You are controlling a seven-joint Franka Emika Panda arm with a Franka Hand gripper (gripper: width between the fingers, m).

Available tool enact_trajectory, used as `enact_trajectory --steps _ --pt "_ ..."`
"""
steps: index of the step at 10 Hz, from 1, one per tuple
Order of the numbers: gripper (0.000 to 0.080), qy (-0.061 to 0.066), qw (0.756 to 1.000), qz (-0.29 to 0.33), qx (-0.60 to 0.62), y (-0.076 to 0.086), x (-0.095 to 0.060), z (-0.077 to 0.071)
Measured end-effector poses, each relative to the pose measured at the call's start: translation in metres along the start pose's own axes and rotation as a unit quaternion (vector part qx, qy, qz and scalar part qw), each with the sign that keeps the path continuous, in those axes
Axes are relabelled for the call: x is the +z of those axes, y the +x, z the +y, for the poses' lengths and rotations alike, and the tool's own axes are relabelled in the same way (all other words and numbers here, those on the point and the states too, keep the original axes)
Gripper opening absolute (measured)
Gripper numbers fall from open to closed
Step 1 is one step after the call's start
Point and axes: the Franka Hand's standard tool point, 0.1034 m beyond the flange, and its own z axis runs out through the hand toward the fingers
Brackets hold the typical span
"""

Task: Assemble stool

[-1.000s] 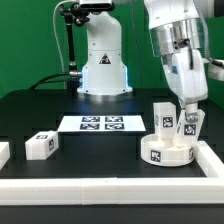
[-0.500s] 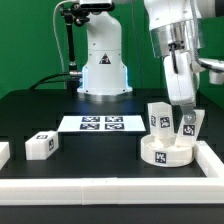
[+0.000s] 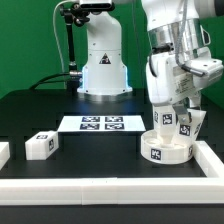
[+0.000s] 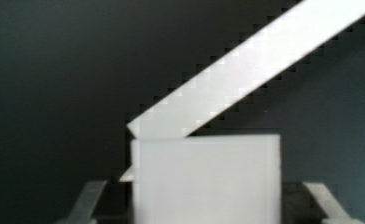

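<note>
The tool point(image 3: 170, 108) is gripping a leaning leg point(image 3: 168, 121), jaws narrowly parted around it, on the seat point(image 3: 165, 152). The seat is sitting on the surface point(image 3: 90, 150) in the rail point(image 3: 214, 160) corner at the exterior view's right. A second leg point(image 3: 190, 124) is standing just beside.

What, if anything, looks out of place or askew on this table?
The held leg leans to one side. The seat lies flat by the border rails; the gripper holds one leg on it, a second leg stands beside. A third leg lies loose at the exterior view's left, simply not yet fitted.
</note>
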Motion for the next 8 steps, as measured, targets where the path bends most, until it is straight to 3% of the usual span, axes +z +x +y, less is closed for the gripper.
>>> enact_trajectory --steps 4,5,6,7,8 --pt "0.0340 0.001 0.999 -0.007 0.035 0.0005 0.0001 0.0005" --pt "0.0530 0.001 0.999 -0.007 0.035 0.0006 0.0002 0.0006" --pt "0.0530 0.001 0.999 -0.007 0.033 0.0006 0.0003 0.0006" --pt "0.0621 0.001 0.999 -0.007 0.032 0.0007 0.0003 0.0006" --pt "0.0644 0.001 1.000 -0.007 0.028 0.0006 0.0002 0.0005"
